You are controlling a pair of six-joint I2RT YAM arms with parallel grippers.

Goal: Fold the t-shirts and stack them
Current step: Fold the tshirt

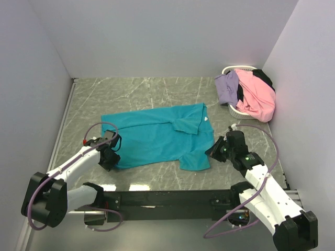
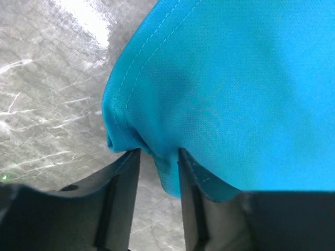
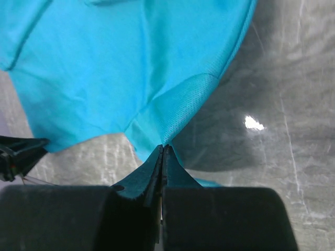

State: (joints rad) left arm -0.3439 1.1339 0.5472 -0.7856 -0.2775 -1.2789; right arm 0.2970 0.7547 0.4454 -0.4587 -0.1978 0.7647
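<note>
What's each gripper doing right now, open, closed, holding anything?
Left gripper: partly closed, fingers around a bunched corner of the teal t-shirt.
Right gripper: shut, pinching the same shirt's edge.

Top external high behind arms, facing down; both wrist views close, sharing teal t-shirt (image 1: 157,138).

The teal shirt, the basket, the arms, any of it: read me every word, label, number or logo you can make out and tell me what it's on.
No readable text in any view.
teal t-shirt: plain cloth, only hem stitching in the wrist views; a small white label or print near the neck, too small to read.
white basket with pink, lavender and black shirts: no visible tag.
left gripper and right gripper: plain black fingers, unmarked.
Small green and red lights on the arms in the top view are indicators, not characters.
</note>
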